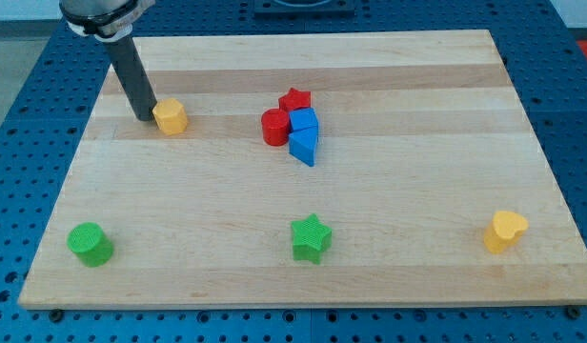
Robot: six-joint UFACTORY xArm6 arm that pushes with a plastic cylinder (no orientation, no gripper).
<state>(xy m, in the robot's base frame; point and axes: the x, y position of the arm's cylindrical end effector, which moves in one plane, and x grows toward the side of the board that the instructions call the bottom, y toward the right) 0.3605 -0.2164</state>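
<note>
My tip [145, 117] rests on the wooden board at the upper left, right against the left side of a yellow hexagonal block [170, 117]. Near the board's middle top sits a tight cluster: a red star [295, 99], a red cylinder [274, 127], a blue cube-like block [304, 122] and a blue wedge [304, 147] just below it. These lie well to the right of my tip.
A green cylinder [90, 243] stands at the lower left, a green star [311, 238] at the bottom middle, and a yellow heart-shaped block [505, 231] at the lower right. The wooden board [417, 86] lies on a blue perforated table.
</note>
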